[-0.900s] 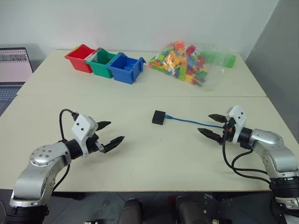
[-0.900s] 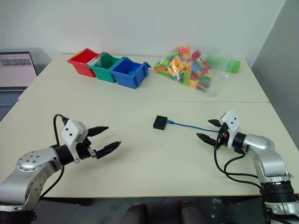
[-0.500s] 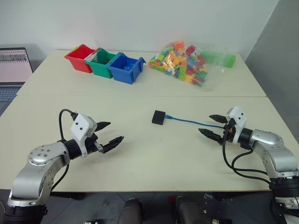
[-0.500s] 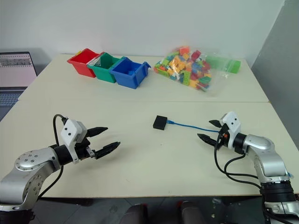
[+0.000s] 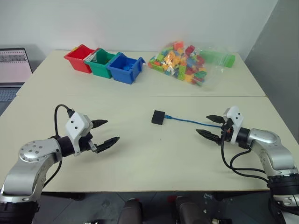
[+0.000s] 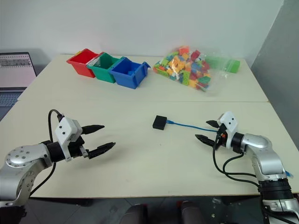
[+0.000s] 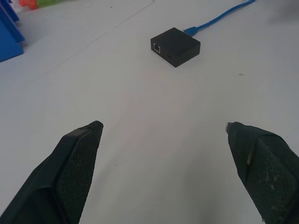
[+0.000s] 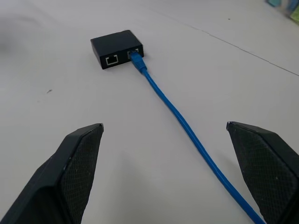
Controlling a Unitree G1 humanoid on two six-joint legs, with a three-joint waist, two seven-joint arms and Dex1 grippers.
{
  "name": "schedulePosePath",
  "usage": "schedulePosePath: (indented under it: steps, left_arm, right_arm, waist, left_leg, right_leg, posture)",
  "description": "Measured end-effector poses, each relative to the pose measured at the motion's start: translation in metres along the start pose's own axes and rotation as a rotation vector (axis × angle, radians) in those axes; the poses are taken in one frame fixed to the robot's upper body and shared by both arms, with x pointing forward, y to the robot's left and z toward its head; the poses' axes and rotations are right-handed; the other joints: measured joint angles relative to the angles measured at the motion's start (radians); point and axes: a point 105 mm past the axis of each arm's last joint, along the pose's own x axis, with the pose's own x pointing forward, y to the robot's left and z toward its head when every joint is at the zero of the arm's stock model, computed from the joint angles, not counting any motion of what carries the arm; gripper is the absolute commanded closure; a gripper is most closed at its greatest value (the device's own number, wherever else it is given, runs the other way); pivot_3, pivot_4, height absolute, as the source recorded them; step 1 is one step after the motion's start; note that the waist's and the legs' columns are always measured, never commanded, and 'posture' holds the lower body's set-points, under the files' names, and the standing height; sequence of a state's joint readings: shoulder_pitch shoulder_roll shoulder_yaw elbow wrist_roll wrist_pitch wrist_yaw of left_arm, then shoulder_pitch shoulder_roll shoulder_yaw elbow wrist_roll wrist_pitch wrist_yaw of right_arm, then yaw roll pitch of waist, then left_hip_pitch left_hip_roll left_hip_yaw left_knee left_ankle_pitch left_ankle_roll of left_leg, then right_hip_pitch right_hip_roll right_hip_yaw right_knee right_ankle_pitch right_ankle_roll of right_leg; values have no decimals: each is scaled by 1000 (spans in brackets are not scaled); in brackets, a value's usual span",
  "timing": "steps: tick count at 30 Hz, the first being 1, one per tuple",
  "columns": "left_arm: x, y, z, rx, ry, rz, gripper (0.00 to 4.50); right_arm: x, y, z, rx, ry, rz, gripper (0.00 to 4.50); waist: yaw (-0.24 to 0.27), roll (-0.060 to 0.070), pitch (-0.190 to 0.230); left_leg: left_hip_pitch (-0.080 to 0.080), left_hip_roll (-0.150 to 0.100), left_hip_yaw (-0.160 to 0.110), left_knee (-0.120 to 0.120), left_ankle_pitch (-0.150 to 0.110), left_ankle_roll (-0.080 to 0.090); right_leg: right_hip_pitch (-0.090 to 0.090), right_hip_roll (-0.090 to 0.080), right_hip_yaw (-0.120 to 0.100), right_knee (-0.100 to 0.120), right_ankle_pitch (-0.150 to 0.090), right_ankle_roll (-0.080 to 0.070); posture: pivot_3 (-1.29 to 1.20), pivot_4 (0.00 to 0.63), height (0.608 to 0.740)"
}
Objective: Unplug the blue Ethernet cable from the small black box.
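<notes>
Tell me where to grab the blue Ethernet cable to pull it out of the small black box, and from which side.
Grip the blue Ethernet cable at its plug end, right where it enters the small black box. Come from the robot's right with the right gripper, whose open jaws already straddle the cable. The cord runs straight from the socket toward that gripper, so pulling along it should free the plug; the box likely needs bracing.

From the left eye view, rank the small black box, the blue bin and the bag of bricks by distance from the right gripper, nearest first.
From the right gripper:
1. small black box, mid-table, toward the left arm.
2. bag of bricks, far side.
3. blue bin, far side, further left.
</notes>
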State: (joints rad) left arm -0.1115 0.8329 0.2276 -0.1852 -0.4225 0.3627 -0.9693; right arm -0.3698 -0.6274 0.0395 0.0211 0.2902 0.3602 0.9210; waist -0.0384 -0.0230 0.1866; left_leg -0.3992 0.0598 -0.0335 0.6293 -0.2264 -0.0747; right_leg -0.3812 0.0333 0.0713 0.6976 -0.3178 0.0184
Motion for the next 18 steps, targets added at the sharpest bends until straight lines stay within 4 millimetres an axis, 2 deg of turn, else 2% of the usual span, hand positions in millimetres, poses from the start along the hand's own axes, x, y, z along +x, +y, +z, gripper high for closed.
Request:
schedulePosePath:
  steps: [3, 9, 12, 17, 18]
  left_arm:
    - [5, 4, 5, 19, -11, -26, 0]
    - [14, -6, 3, 14, -1, -116, 0]
    - [18, -6, 5, 18, -4, -134, 0]
    - [21, -7, 3, -1, 0, -133, 0]
    - [21, -7, 3, -3, 1, -132, 0]
  right_arm:
    - [18, 3, 9, -54, 16, 30, 29]
    - [60, 0, 13, -89, 61, 47, 29]
    - [91, -3, 20, -126, 75, 66, 29]
    - [112, -6, 13, -119, 109, 72, 29]
    - [114, -6, 14, -124, 108, 75, 200]
  waist:
    - [-3, 0, 0]
    - [-7, 0, 0]
    - [-12, 0, 0]
    - [-11, 0, 0]
    - [-13, 0, 0]
  left_leg:
    - [0, 0, 1, 0, 0, 0]
    - [-2, 1, 4, 0, 0, 0]
    - [-2, 1, 5, 0, 0, 0]
    - [-3, 1, 6, 0, 0, 0]
    - [-3, 1, 6, 0, 0, 0]
  right_leg:
    - [-1, 0, 1, 0, 0, 0]
    - [-5, 0, 2, 1, 2, -4]
    - [-5, 1, 2, 1, 3, -4]
    - [-6, 0, 3, 2, 3, -4]
    - [-6, 0, 3, 2, 3, -4]
  posture:
    - [0, 150, 740]
    - [0, 150, 740]
    - [0, 150, 740]
    - [0, 150, 740]
    - [0, 150, 740]
